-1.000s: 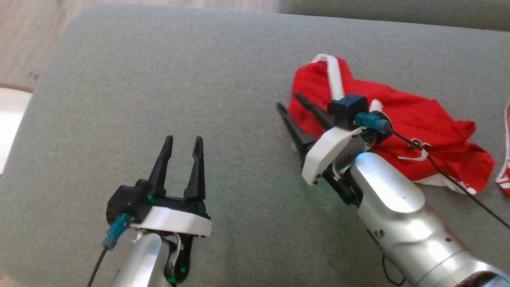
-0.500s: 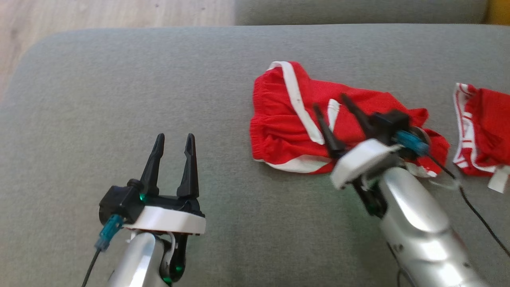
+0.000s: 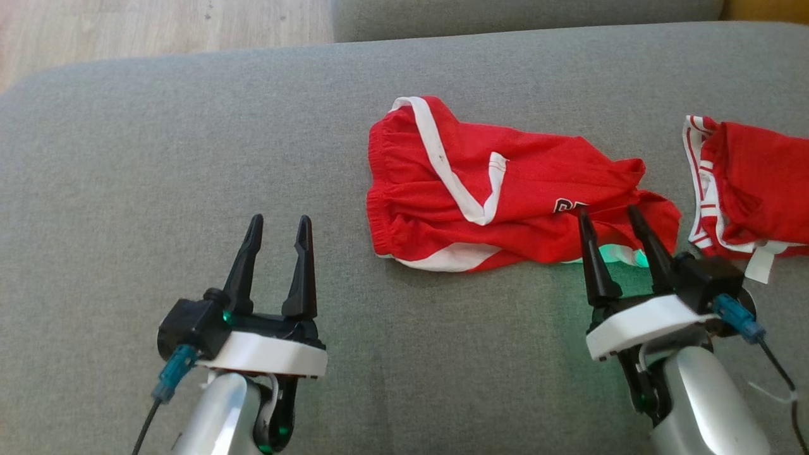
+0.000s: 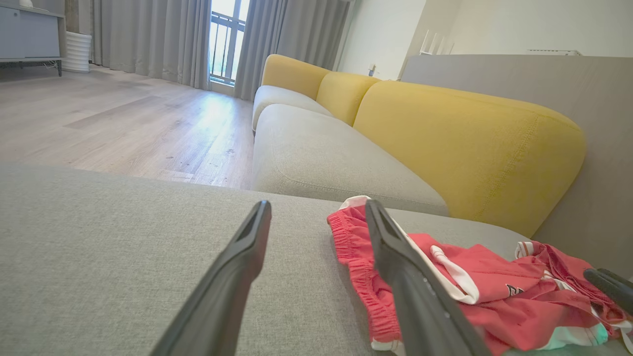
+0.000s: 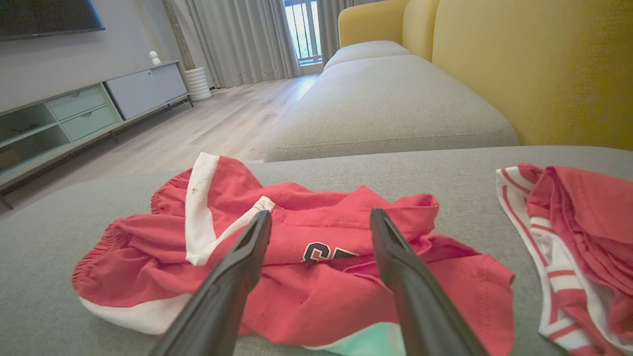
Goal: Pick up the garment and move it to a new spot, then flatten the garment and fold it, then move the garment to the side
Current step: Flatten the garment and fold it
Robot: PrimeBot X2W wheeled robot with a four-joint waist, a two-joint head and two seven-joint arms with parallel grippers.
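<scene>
The garment is a pair of red shorts with white trim and dark lettering. It lies crumpled on the grey cushion, right of centre. My right gripper is open at its near right edge, fingertips over the hem and nothing between them. From the right wrist, the gripper points at the garment from just in front. My left gripper is open and empty over bare cushion, well left of the shorts. In the left wrist view, that gripper has the garment to its right.
A second red and white garment lies at the cushion's right end, close to the shorts. Yellow backrests and another grey seat stand beyond. Wooden floor lies past the cushion's far left edge.
The head view has shifted. My right gripper has drawn back from over the garment's left part to its near right edge. The left gripper has moved a little.
</scene>
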